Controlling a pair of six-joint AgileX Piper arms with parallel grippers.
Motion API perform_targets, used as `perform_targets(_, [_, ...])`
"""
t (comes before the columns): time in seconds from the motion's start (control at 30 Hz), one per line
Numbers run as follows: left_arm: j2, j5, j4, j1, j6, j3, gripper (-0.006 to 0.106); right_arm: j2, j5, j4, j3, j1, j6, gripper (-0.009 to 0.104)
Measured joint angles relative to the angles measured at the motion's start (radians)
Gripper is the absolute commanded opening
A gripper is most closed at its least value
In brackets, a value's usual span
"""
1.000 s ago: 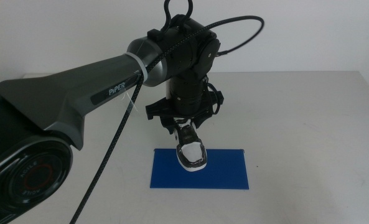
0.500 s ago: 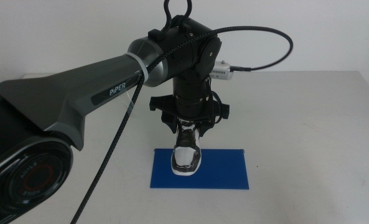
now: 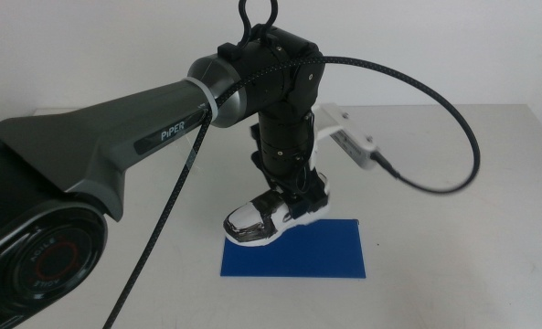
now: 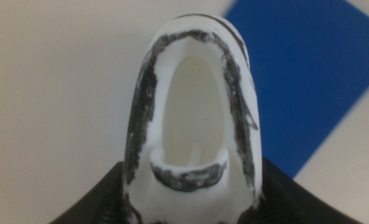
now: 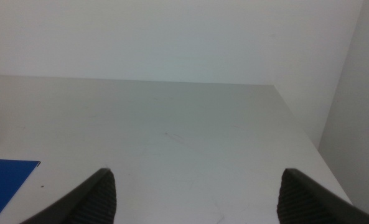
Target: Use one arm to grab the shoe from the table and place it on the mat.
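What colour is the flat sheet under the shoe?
The mat is solid deep blue, seen best in the middle view.

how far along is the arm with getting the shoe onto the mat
Done: the small white and black sneaker is off the off-white table, clamped in the left gripper.
In hand: it hangs over the far-left corner of the flat deep blue mat, toe pointing left past the mat's edge.
Left: lower, set it down and release. The right gripper waits open, off to the side.
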Motion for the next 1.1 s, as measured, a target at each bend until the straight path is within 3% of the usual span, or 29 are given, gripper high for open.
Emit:
perform_targets(0.2, [0.000, 0.000, -0.076, 0.000, 0.291, 0.000, 0.010, 0.000, 0.000, 0.000, 0.000, 0.000, 0.000, 0.066])
perform_targets(0.5, [0.000, 0.000, -0.090, -0.001, 0.598, 0.000, 0.010, 0.000, 0.000, 0.000, 0.000, 0.000, 0.000, 0.066])
perform_targets(1.1, [0.004, -0.008, -0.171, -0.001, 0.585, 0.000, 0.010, 0.000, 0.000, 0.000, 0.000, 0.000, 0.000, 0.066])
